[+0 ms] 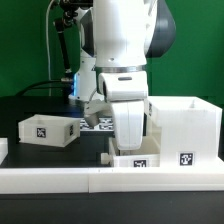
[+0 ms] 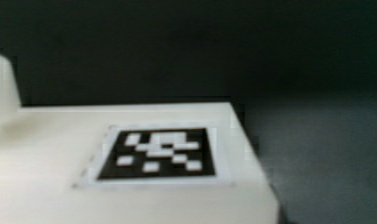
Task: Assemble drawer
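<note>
In the exterior view my gripper hangs low over a small white drawer part with a black tag, just left of the larger open white drawer box. The hand blocks the fingertips, so I cannot tell how the jaws stand or whether they touch the part. The wrist view is blurred and very close: a flat white panel with a black-and-white tag fills the lower left, with black table beside it. No fingers show there.
A second small white box part with a tag lies at the exterior view's left. The marker board lies behind the arm. A white rail runs along the front edge. A green wall stands behind.
</note>
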Action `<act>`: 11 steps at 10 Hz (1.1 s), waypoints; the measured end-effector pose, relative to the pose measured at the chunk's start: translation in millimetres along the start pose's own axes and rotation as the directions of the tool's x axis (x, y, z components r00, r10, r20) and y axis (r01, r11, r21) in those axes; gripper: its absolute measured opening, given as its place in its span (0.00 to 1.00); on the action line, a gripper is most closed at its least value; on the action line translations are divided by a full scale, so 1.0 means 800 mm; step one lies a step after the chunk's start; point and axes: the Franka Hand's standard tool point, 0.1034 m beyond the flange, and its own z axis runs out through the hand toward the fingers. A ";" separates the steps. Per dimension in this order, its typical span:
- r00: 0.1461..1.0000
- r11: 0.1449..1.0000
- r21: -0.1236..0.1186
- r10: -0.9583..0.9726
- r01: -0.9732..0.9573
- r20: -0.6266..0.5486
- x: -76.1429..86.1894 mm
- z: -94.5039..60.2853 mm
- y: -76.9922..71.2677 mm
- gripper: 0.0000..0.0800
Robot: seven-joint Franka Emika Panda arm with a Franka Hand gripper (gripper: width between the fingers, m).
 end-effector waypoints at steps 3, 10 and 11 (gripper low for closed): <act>1.000 1.000 0.000 -0.023 0.023 0.005 -0.001 0.000 0.001 0.05; 0.998 0.999 0.035 -0.016 0.014 0.055 -0.003 0.000 0.001 0.05; 0.998 0.999 0.034 -0.016 0.015 0.054 -0.003 0.000 0.001 0.05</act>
